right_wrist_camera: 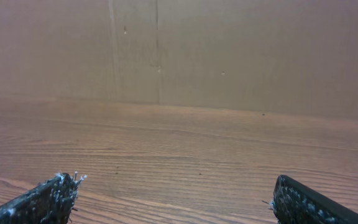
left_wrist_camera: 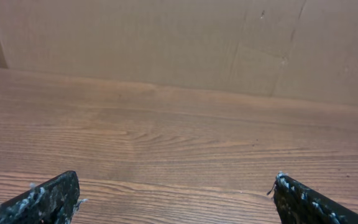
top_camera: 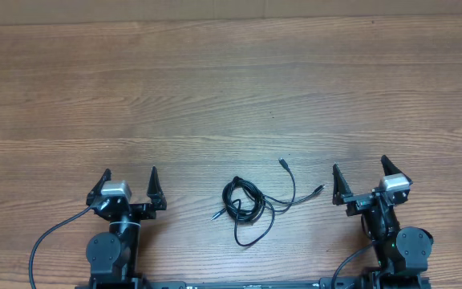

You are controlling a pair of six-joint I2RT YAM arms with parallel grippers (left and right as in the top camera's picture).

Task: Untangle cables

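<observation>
- The wooden table (top_camera: pixel 231 80) fills the overhead view, its grain running side to side. In both wrist views a plain brown wall (left_wrist_camera: pixel 166 43) rises at its far edge.
- My left arm (top_camera: pixel 111 245) sits at the near edge on the left, folded low, with its wrist pointing toward the far side of the table.
- My right arm (top_camera: pixel 399 241) sits at the near edge on the right in much the same pose.
- My left gripper (top_camera: pixel 129 172) is spread wide and holds nothing. Its fingers (left_wrist_camera: pixel 45 200) show at the bottom corners of its wrist view, with bare wood between them.
- My right gripper (top_camera: pixel 359 165) is spread just as wide and also holds nothing. Its fingers (right_wrist_camera: pixel 42 200) frame bare wood too.
- The cables (top_camera: pixel 245 205) lie on the table between my two grippers, touching neither. They are thin black cords looped together in a loose coil.
- Small plugs (top_camera: pixel 281 162) on the loose ends trail out toward my right gripper.
</observation>
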